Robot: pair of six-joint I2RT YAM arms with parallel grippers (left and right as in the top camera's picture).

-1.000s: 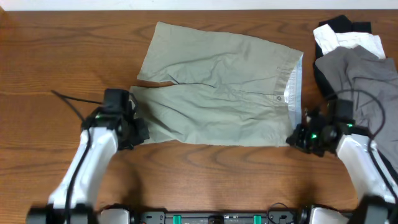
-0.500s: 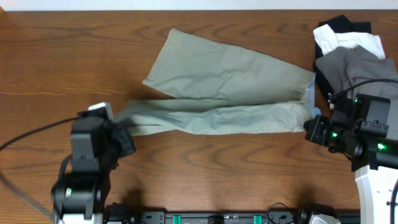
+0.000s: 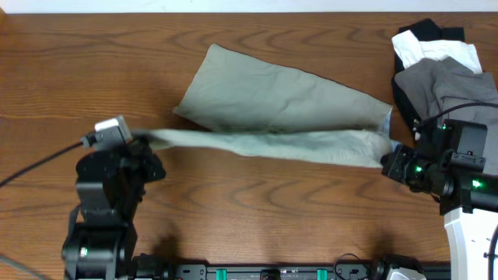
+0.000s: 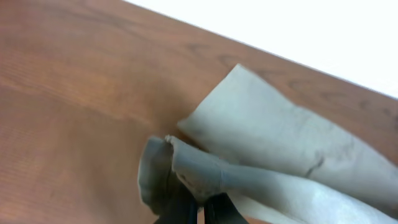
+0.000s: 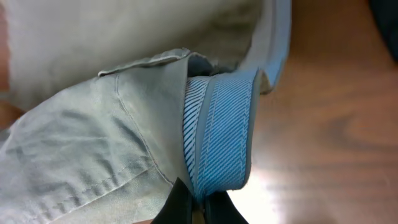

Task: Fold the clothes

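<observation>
The light khaki-grey shorts [image 3: 280, 97] lie across the middle of the table, their near edge lifted and stretched between my two grippers. My left gripper [image 3: 144, 144] is shut on the leg hem at the left end; the left wrist view shows the hem [image 4: 193, 171] bunched over the closed jaws of that gripper [image 4: 202, 208]. My right gripper [image 3: 389, 159] is shut on the waistband at the right end; the right wrist view shows the blue-striped inner waistband [image 5: 221, 134] pinched at that gripper [image 5: 199, 208].
A pile of other clothes sits at the back right: dark grey [image 3: 447, 89], white [image 3: 436, 53] and black [image 3: 428, 33]. It lies close behind my right arm. Bare wooden table [image 3: 78, 62] lies to the left and front.
Both grippers have lifted the shorts' near edge and raised it well above the table. The near leg has narrowed into a taut band, and the shorts have shifted slightly right.
</observation>
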